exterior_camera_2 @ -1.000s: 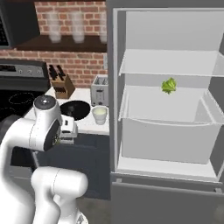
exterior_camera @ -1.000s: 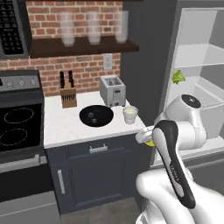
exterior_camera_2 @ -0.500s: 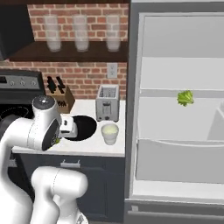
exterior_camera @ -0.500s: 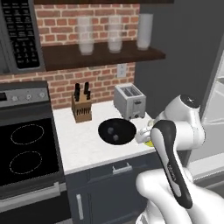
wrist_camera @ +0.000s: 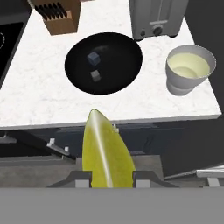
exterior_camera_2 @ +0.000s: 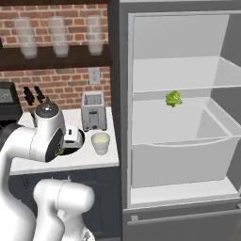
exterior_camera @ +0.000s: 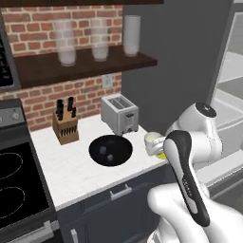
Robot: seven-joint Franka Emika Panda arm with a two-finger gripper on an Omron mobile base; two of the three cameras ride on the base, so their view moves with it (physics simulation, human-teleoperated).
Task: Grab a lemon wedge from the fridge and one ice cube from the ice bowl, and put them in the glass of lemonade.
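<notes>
My gripper (wrist_camera: 107, 177) is shut on the lemon wedge (wrist_camera: 106, 151), a yellow-green sliver standing up between the fingertips. It hovers off the counter's front edge, in front of the black ice bowl (wrist_camera: 122, 52), which holds two ice cubes (wrist_camera: 93, 57). The glass of lemonade (wrist_camera: 189, 70) stands right of the bowl, near the counter's corner. From the left base view the wedge (exterior_camera: 163, 155) shows at the hand, just beside the glass (exterior_camera: 152, 141) and right of the bowl (exterior_camera: 121, 147). The fridge (exterior_camera_2: 155, 47) stands open to the right of the glass (exterior_camera_2: 100, 142).
A toaster (wrist_camera: 159, 17) and a knife block (wrist_camera: 58, 15) stand behind the bowl against the brick wall. A stove (exterior_camera: 9, 180) borders the counter on the left. Clear glasses (exterior_camera: 132, 35) line the shelf above. A green leafy item (exterior_camera_2: 173, 99) lies on a fridge shelf.
Both base views have shifted and closed in on the counter, so the base has driven. The bowl and glass look nearer. The gripper has kept its hold on the wedge.
</notes>
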